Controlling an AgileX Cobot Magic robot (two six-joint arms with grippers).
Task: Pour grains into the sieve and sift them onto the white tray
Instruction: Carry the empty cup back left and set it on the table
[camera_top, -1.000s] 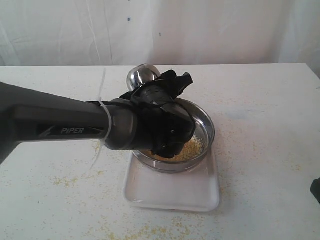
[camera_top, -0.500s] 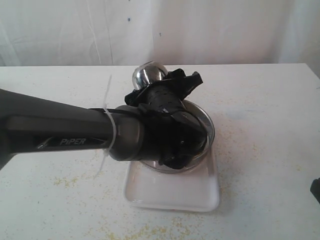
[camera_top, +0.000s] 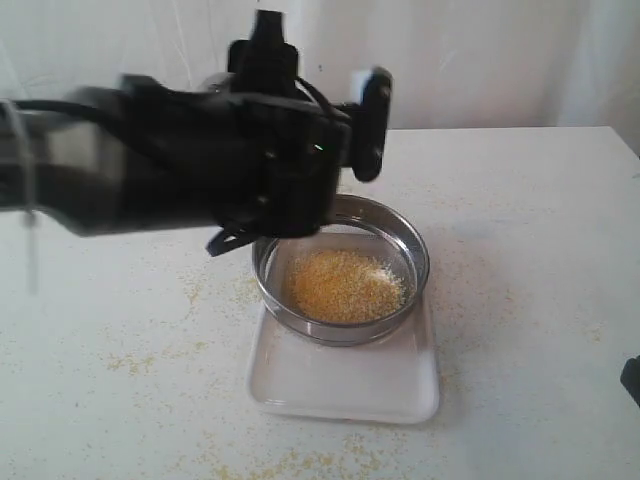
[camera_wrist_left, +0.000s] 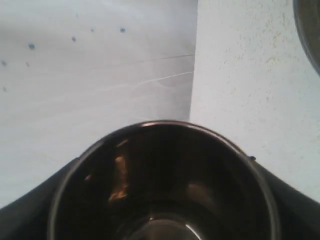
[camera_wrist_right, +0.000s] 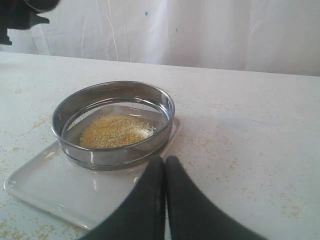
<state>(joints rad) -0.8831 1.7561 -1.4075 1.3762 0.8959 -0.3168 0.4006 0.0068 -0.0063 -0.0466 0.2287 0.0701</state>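
Your left gripper (camera_wrist_left: 165, 167) has its dark fingers clamped on either side of a steel cup (camera_wrist_left: 165, 150), the cup's open mouth turned toward the wrist camera. Your right gripper (camera_wrist_right: 164, 167) has its two fingers pressed flat together with nothing between them, and it is held well above the table (camera_top: 520, 200), off to the right of the white tray (camera_wrist_right: 55, 185). In the exterior view your left arm (camera_top: 200, 170) is a blurred dark mass raised above the table, up and to the left of the sieve (camera_top: 418, 250); the cup cannot be made out there. The sieve rests on the far part of the white tray, and the grains (camera_top: 345, 285) lie in a yellow heap on its mesh. Scattered specks (camera_top: 130, 360) of the same yellow dot the table around the tray.
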